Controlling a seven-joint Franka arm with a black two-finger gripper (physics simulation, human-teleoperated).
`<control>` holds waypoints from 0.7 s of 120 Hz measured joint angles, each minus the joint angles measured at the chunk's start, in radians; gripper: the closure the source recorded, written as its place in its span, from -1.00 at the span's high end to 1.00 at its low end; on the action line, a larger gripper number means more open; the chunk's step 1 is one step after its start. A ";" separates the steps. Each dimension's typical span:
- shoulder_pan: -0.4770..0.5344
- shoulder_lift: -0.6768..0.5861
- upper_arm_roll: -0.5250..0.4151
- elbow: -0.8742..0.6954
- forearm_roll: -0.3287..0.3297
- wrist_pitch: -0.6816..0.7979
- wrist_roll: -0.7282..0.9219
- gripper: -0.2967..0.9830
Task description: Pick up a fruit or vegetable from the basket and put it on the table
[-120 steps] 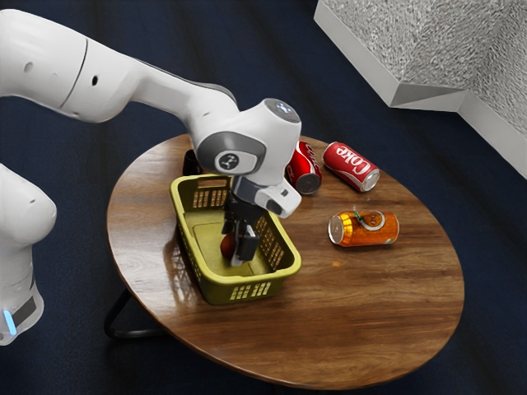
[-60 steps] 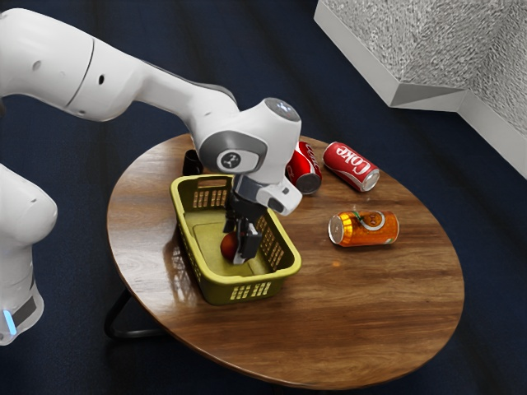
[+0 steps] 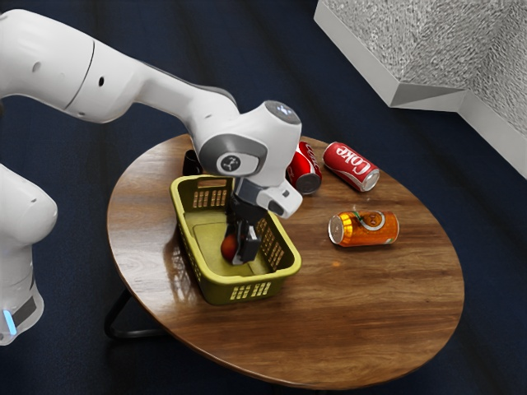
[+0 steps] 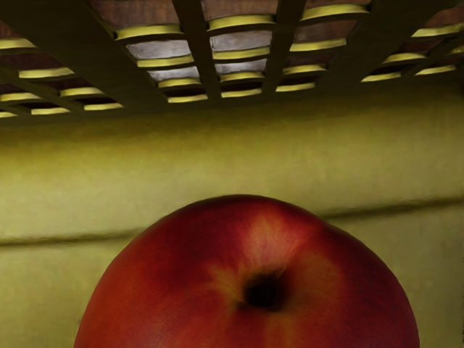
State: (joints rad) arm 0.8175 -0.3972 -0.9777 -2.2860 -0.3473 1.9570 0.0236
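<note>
- Nearest in the exterior view, the front part of the round wooden surface [image 3: 346,321], its grain brown and glossy; a black leg [image 3: 136,334] shows beneath its edge, over the dark blue floor [image 3: 58,366];
- Next, the yellow-green plastic basket [image 3: 216,290], upright on the surface; its walls are slotted, and brown shows through the slots in the wrist view;
- Inside the basket, the red fruit [image 3: 228,248], low down by the basket's floor; the wrist view has it large, a dark hollow in its skin with yellowish streaks around it;
- Right beside the fruit, the black end effector [image 3: 240,248], reaching down into the basket; how far open it is, and whether it has hold of the fruit, I cannot tell;
- Toward the exterior view's right, an orange can [image 3: 370,229] on its side, apart from the basket;
- Farther back, two red cans, both lying down; one [image 3: 306,177] is partly behind the white arm [image 3: 169,90], the other [image 3: 352,167] just beside it, marked "Coke";
- Near the basket's far end, a dark object [image 3: 193,162], mostly hidden;
- Farthest, a rough grey wall [image 3: 436,49]
</note>
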 joint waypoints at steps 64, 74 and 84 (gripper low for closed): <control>-0.002 -0.004 -0.003 0.027 0.037 -0.001 -0.022 0.09; -0.002 -0.004 -0.001 0.059 0.054 -0.009 -0.025 0.08; -0.001 -0.006 0.005 0.104 0.067 -0.037 -0.028 0.09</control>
State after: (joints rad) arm 0.8167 -0.4037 -0.9731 -2.1824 -0.2805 1.9200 -0.0046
